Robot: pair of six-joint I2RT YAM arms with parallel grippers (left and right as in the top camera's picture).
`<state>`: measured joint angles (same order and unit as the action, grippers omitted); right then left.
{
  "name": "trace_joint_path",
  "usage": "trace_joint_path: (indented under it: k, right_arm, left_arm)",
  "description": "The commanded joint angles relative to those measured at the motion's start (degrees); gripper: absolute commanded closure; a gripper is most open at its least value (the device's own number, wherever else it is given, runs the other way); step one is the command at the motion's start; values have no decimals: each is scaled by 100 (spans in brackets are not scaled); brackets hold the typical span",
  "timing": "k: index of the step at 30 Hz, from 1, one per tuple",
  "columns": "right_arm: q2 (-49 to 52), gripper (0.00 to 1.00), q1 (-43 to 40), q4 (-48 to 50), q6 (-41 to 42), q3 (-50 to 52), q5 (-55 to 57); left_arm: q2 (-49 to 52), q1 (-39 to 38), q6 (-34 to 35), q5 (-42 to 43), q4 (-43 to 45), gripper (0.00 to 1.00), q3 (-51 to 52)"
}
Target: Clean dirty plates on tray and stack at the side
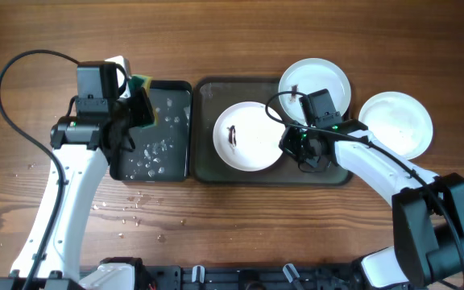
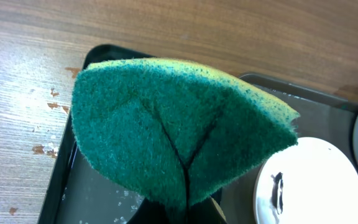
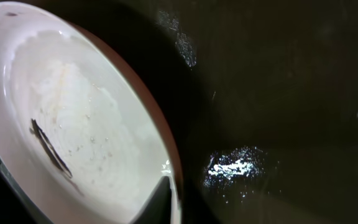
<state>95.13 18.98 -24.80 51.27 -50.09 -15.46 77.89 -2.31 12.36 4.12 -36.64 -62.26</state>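
A white dirty plate (image 1: 256, 137) with a dark smudge lies in the middle of the dark tray (image 1: 208, 165). A second smudged plate (image 1: 325, 76) rests on the tray's far right corner. My right gripper (image 1: 295, 147) sits at the middle plate's right rim. In the right wrist view its jaws (image 3: 197, 202) straddle that rim, one dark finger (image 3: 161, 200) inside the plate (image 3: 73, 112); how firmly they close is unclear. My left gripper (image 1: 139, 103) is shut on a folded green sponge (image 2: 166, 124), held above the small black tray (image 1: 176, 129).
A third white plate (image 1: 395, 122) lies on the wooden table to the right of the tray, with no smudge that I can see. Water drops lie in the small black tray (image 2: 73, 180) and on the table (image 1: 127, 205) in front of it.
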Motion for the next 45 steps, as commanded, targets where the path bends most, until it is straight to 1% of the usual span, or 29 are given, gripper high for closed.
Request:
trace_joint_path:
  k: [1,2,3,6,7,9,10,11,15,19,25,27,29,30,31,32,37,42,45]
  right_arm:
    - [-129,63,-13,101,-662,-114,-66]
    - [-129,60,-31,122,-1073,-142,-61]
    - [-129,60,-37,127,-1281,-170,-59]
    - [-129,62,-63,286,-1537,-205,352]
    - [-129,65,-63,404,-1687,-205,579]
    - [-129,80,-63,623,-2177,-205,743]
    - [-127,85,-61,684,-2330,-205,743]
    - [-127,88,-61,704,-2413,-203,743]
    - [-50,87,-61,723,-2457,-188,745]
    - [170,84,-61,752,-2430,-181,693]
    - [186,83,-61,765,-2428,-181,651]
    - [203,78,-55,730,-2430,-177,647]
    - [232,77,-46,721,-2430,-142,564]
    - [240,77,-46,723,-2430,-122,514]
    - [240,81,-46,719,-2430,-116,503]
    - [240,82,-46,710,-2433,-116,498]
    - [240,81,-46,466,-2433,-116,431]
    - [245,82,-46,481,-2544,-92,431]
    - [249,84,-46,487,-2564,-90,428]
  left_arm:
    - [87,-20,48,-55,24,96,-59]
    - [87,-20,46,-57,39,96,-59]
    - [87,-20,39,-57,66,96,-59]
    - [87,-20,2,-57,129,96,-59]
    - [87,-20,0,-57,133,96,-59]
    - [87,-22,-15,-57,136,96,-59]
    - [87,-20,-15,-57,133,96,-59]
    - [87,-20,-15,-57,133,96,-59]
    - [87,-22,-15,-57,131,96,-59]
    - [87,-22,-13,-57,129,96,-59]
    - [87,-22,-13,-57,127,96,-59]
    - [87,-22,-13,-57,127,96,-59]
    - [87,-22,-13,-57,127,96,-59]
    - [90,-22,-13,-57,127,96,-59]
    - [90,-22,-13,-57,127,96,-59]
    - [90,-22,-13,-57,127,96,-59]
    - [90,-22,-13,-57,101,96,-59]
    - [188,-22,-11,-55,85,96,-57]
    - [326,-22,-13,-55,87,96,-57]
